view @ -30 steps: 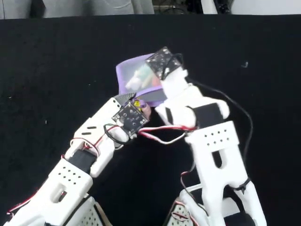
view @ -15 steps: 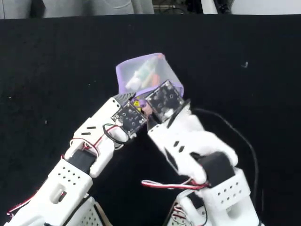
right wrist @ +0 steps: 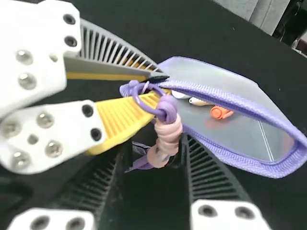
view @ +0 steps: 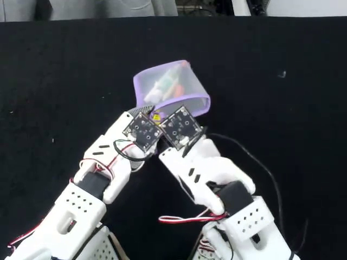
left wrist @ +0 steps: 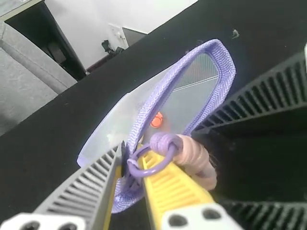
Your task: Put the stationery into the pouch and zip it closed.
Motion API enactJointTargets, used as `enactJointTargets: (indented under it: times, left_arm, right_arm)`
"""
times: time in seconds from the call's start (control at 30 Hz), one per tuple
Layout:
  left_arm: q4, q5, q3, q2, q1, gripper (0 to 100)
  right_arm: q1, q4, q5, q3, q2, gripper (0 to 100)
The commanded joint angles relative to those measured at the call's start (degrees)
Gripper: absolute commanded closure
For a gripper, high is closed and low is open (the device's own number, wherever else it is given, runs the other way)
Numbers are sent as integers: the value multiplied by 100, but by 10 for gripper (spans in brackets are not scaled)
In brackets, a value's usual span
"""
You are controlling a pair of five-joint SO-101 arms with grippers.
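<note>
A soft pouch (view: 179,86) of cloudy see-through plastic, edged in woven purple tape, lies on a desk (view: 282,108) covered in matte black cloth, just beyond where the two white plastic arms meet. Through its wall show blurred stationery (right wrist: 218,112) shapes, one orange and some white.

The left claw (right wrist: 156,86), with one grey and one yellow ribbed finger, is pressed together on the pouch's near corner, where the zip ends. A thin purple ring hangs there, carrying a pull (right wrist: 165,136) of knotted pink cord in rounded coils.

The right claw (right wrist: 156,141) has black ribbed fingers (left wrist: 259,96) slightly spread on either side of the pink pull. One finger touches the pull, and a gap shows at the other.
</note>
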Motion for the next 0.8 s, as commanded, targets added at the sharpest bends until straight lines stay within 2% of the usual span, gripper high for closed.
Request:
enactJointTargets:
  times: [0.0,0.1,0.17,0.3,0.53,0.77]
  left_arm:
    - [44,88,-347,-185,-4,972]
    - [44,88,-347,-185,-4,972]
    - [44,97,-347,-185,4,972]
    - [44,97,-347,-185,4,972]
    - [44,105,-347,-185,4,972]
    - [44,105,-347,-193,4,972]
  right_arm:
    - [202,-316,-53,-22,-110,868]
    - [360,-325,-53,-66,-101,948]
    - [378,-325,-44,-119,-57,960]
    - [378,-325,-44,-101,-57,921]
    - [343,-563,-70,207,-92,759]
    - [343,-1081,-53,532,-66,801]
